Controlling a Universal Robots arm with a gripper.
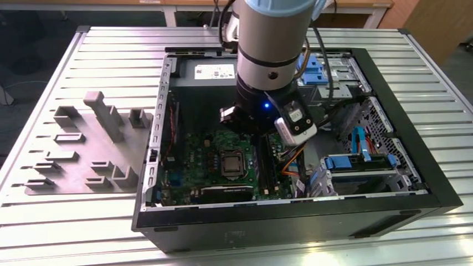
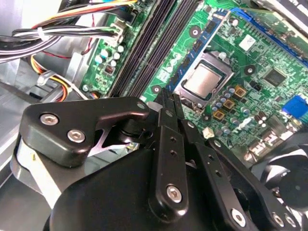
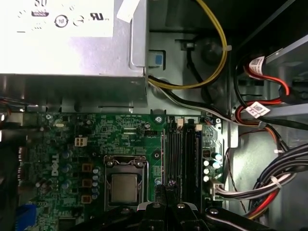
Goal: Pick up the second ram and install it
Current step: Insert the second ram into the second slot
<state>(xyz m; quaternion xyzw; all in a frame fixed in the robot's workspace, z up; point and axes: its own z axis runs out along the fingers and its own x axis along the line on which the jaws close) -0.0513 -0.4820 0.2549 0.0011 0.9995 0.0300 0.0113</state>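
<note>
My gripper (image 2: 167,96) is black, and its two fingers are shut against each other with nothing visible between them. In the first wrist view the gripper (image 3: 171,184) has its tips right over the near end of the long black memory slots (image 3: 180,154). These slots (image 2: 154,43) run beside the metal-capped processor (image 2: 204,79) on the green motherboard (image 1: 207,160). The second ram is hidden; I cannot tell whether a stick sits in the slots. In the exterior view the arm (image 1: 270,55) reaches down into the open computer case (image 1: 414,183).
A silver power supply (image 3: 67,48) sits at the far end of the case. Bundled cables (image 3: 269,187) and drive bays with blue clips (image 1: 362,160) fill the side beyond the slots. A grey holder fixture (image 1: 88,149) stands on the slatted table at the exterior view's left.
</note>
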